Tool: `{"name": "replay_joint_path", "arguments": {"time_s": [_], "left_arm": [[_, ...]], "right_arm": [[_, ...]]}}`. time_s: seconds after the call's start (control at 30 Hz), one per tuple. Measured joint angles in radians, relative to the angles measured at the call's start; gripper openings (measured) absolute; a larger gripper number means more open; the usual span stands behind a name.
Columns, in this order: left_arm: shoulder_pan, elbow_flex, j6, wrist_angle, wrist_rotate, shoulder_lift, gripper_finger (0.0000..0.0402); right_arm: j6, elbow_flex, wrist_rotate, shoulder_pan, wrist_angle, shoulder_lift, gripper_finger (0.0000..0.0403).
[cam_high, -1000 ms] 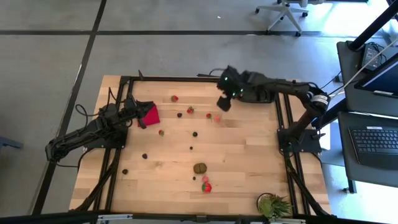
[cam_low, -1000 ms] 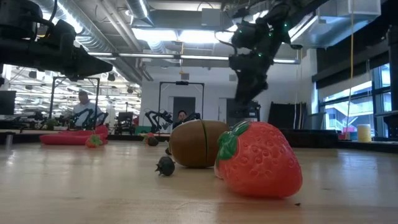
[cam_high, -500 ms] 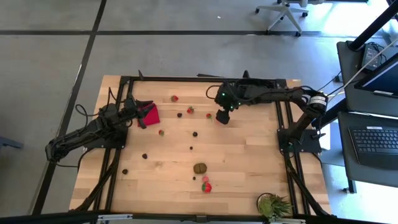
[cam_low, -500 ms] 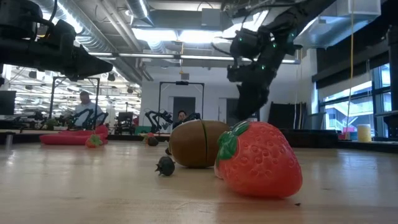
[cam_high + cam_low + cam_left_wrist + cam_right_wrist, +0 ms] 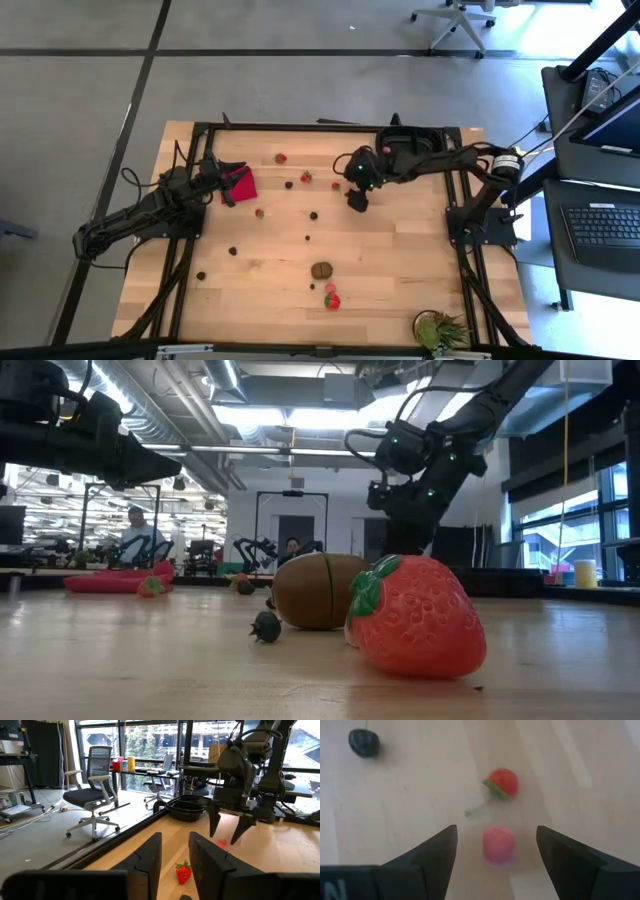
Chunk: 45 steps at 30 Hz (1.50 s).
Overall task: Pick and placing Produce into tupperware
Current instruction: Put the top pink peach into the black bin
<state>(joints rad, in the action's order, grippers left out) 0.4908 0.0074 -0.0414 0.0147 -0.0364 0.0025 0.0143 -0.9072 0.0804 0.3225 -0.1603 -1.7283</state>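
Produce lies scattered on the wooden table [image 5: 400, 250]: red strawberries [image 5: 282, 158] [image 5: 332, 299], small dark round pieces [image 5: 313, 214] and a brown lump [image 5: 321, 269]. My right gripper [image 5: 356, 199] is open and slants down just above the table. Its fingers stand on either side of a small pink piece [image 5: 498, 845] without touching it, and a red stemmed piece [image 5: 503, 782] lies just beyond. The black tupperware [image 5: 186, 810] sits at the far edge, behind the right arm. My left gripper [image 5: 176, 857] waits level at the table's left, slightly open and holding nothing.
A flat red cloth [image 5: 241, 184] lies below my left gripper. A spiky green plant [image 5: 440, 330] stands at the near right corner. A dark berry [image 5: 364, 742] lies off to one side of my right gripper. Bare wood spreads across the table's right half.
My right gripper has come down toward the table and moved toward the near edge, over the pink piece. Its fingers have stayed apart. The produce has not moved.
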Motion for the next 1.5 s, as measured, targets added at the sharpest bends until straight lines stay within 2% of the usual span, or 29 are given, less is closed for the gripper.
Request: {"name": "replay_joint_path", "arguments": {"time_s": [0.37,0.47,0.73,0.93,1.03,1.27,1.5], "left_arm": [[0.0,0.0,0.0,0.0,0.0,0.0,0.0074],[0.0,0.0,0.0,0.0,0.0,0.0,0.0072],[0.0,0.0,0.0,0.0,0.0,0.0,0.0072],[0.0,0.0,0.0,0.0,0.0,0.0,0.0085],[0.0,0.0,0.0,0.0,0.0,0.0,0.0092],[0.0,0.0,0.0,0.0,0.0,0.0,0.0105],[0.0,0.0,0.0,0.0,0.0,0.0,0.0115]], "right_arm": [[0.024,-0.004,-0.015,-0.018,0.051,-0.111,0.0273],[0.019,-0.005,-0.016,-0.018,0.052,-0.119,0.0262],[0.016,-0.004,-0.03,-0.016,0.036,-0.097,0.0175],[0.014,-0.004,-0.07,-0.018,0.009,-0.091,0.0105],[0.013,-0.008,-0.074,-0.018,-0.004,-0.089,0.0082],[-0.017,-0.133,-0.091,0.0,-0.203,-0.093,0.0084],[-0.085,-0.335,-0.09,0.097,-0.449,-0.091,0.0082]]}}
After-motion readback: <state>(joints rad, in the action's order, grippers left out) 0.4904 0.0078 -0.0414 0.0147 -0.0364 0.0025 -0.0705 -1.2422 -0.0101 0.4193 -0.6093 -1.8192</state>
